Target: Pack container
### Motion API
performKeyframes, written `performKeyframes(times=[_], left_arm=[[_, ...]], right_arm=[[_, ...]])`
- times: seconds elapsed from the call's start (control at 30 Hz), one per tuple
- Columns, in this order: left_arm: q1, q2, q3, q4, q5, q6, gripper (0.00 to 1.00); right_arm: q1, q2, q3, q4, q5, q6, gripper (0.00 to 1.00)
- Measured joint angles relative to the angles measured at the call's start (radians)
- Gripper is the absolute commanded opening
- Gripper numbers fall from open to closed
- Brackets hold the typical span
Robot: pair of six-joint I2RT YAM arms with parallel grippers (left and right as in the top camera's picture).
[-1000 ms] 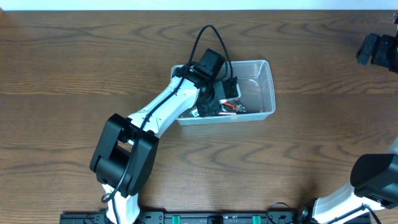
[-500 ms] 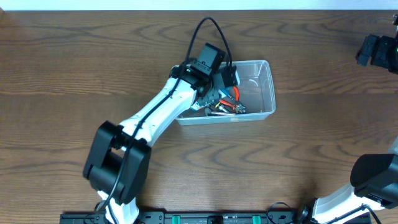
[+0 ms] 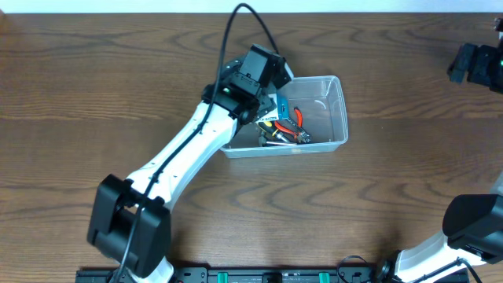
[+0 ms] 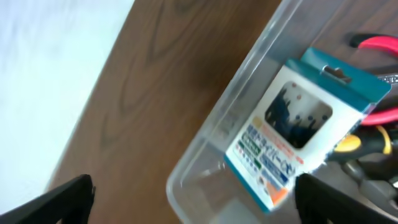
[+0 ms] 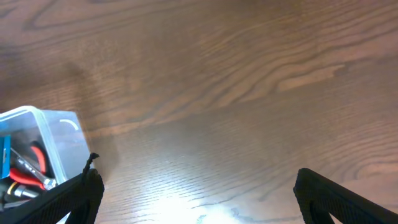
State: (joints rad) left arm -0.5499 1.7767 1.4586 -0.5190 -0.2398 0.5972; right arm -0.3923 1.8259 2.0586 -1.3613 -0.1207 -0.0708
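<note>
Found the container near the middle of the counter, nearer the far edge than the near one, long sides parallel to the far edge. Logged inside it a blue-and-white box tilted against the left end wall, red-handled pliers and a yellow-handled tool beside it. Noted the left gripper above the tub's far-left corner, fingers spread wide, nothing between them. Noted the right gripper up by the far-right corner of the counter, well apart from the tub, fingers likewise spread wide and holding nothing. Saw bare wood from the tub's right wall to the right edge, across the left half around the left arm, and along the near edge. Observed a broad band of wood between the tub and the far edge.
</note>
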Motion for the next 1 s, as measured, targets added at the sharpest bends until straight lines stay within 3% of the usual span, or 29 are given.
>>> performKeyframes(times=[0.17,0.3,0.6,0.8,1.0], left_arm=[[0.085,-0.107,0.000,-0.119,0.001,-0.165,0.98],[0.247,-0.187,0.000,-0.172,0.048,-0.286,0.98],[0.513,-0.206,0.000,-0.242,0.084,-0.468,0.98],[0.544,-0.292,-0.045,-0.287,0.087,-0.504,0.98],[0.543,-0.554,-0.204,-0.226,0.121,-0.531,0.98]], right_arm=[[0.059,0.000,0.000,0.027,-0.001,-0.020,0.99],[0.161,0.017,-0.001,0.090,0.013,-0.042,0.99],[0.366,0.183,-0.004,0.153,0.016,-0.053,0.99],[0.373,0.184,-0.055,0.136,0.018,-0.005,0.99],[0.371,-0.002,-0.277,0.215,0.029,0.036,0.99]])
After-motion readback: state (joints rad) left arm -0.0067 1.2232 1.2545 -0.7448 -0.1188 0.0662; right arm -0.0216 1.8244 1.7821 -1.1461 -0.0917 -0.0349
